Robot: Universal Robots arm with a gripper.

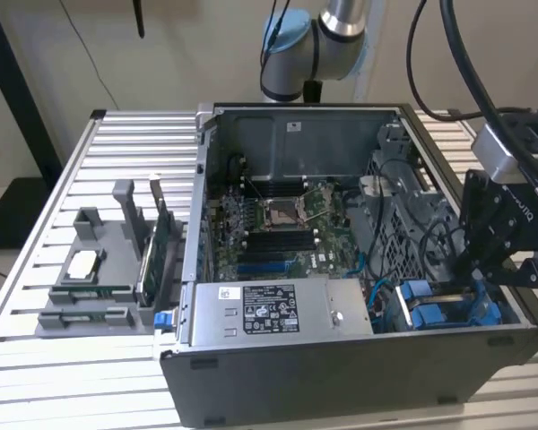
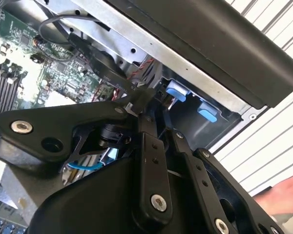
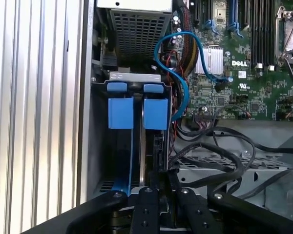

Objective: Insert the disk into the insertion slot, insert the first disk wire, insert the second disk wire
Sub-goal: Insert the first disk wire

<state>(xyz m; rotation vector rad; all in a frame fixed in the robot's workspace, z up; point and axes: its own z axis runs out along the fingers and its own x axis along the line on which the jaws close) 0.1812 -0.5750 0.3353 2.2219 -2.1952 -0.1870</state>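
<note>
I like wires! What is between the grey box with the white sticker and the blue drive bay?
A looping blue cable lies there, seen in the exterior view.

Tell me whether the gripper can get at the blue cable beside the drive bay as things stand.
Probably yes. The gripper hangs at the insertion slot in the open case, and the blue cable loops free just beside it. Black cables lie nearby but do not cover it.
</note>
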